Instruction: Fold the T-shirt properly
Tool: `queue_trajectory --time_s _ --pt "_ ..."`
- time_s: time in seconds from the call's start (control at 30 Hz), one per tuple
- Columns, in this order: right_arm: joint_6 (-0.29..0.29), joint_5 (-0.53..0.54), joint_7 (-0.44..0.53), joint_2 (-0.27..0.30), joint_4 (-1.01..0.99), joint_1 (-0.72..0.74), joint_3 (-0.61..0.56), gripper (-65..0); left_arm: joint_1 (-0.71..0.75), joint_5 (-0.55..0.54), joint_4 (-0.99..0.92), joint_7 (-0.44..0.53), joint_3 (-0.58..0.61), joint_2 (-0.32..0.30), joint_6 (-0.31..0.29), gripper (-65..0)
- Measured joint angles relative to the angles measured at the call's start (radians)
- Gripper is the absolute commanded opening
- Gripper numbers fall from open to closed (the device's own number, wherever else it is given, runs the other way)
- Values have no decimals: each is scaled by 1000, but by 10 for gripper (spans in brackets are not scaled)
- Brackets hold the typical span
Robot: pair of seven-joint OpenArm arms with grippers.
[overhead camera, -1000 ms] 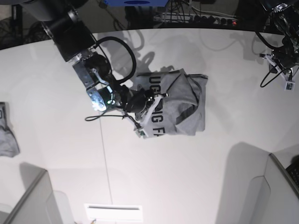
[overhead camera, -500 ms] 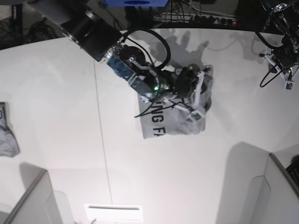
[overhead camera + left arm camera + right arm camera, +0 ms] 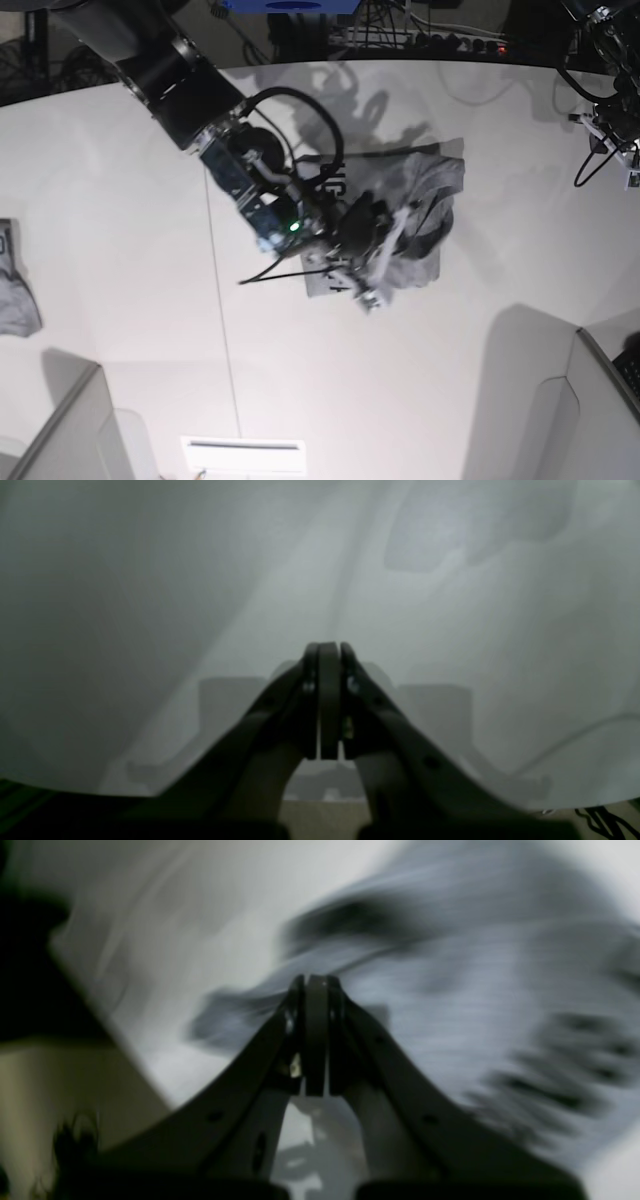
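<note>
Honestly, your right gripper [image 3: 372, 290] is clamped shut with nothing in it (left one's [image 3: 322, 652] closed and empty too), sitting over the rumpled T-shirt [image 3: 435, 195] mid-table [image 3: 120, 200]; open up and pinch one clean edge.

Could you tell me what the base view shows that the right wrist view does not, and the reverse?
Only the base view shows the whole white table, a small grey cloth bundle at its edge, and the left gripper parked far from the T-shirt. Only the right wrist view shows the right gripper with its jaws pressed together, holding nothing. Both show the crumpled shirt with its black lettering.
</note>
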State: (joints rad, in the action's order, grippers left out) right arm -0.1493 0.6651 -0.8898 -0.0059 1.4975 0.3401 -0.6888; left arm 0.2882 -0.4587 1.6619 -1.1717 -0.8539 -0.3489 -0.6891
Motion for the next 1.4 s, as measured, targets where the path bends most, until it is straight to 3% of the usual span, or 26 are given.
queue_trajectory --time_s 0.17,0.27,0.37,0.47,0.57,0.67,0.83,0.97,1.13,1.27,1.4 --pt "5 -16 -3 -7 -118 45 59 -650 11 -1 1 -2 0 3 0 -650" --pt "8 -18 72 -28 -202 84 61 -650 8 1 1 0 0 2 0 -650" --pt "72 -25 122 -75 -329 123 61 -650 8 -5 1 0 2 3 0 -650" --pt "102 -25 135 -129 -428 153 58 -650 9 -2 1 0 2 2 0 -650" --pt "105 -2 157 -128 -435 191 -43 -650 9 -2 1 0 2 1 0 -650" --pt "105 121 216 -129 -432 220 -137 -650 9 -2 18 0 2 1 0 -650" --pt "106 226 267 -135 -428 238 -239 -650 9 -2 25 0 4 1 0 -650" --pt "101 219 274 -121 -402 243 -254 -650 8 -2 37 0 5 2 0 -650" --pt "105 222 148 -92 -333 237 -253 -650 7 -4 37 0 7 2 0 -650" --pt "105 221 137 -15 -220 163 -251 -650 -7 2 75 -6 23 21 0 -650" --pt "-11 222 132 64 -112 121 -228 -650 -6 0 153 -6 85 65 0 -650"
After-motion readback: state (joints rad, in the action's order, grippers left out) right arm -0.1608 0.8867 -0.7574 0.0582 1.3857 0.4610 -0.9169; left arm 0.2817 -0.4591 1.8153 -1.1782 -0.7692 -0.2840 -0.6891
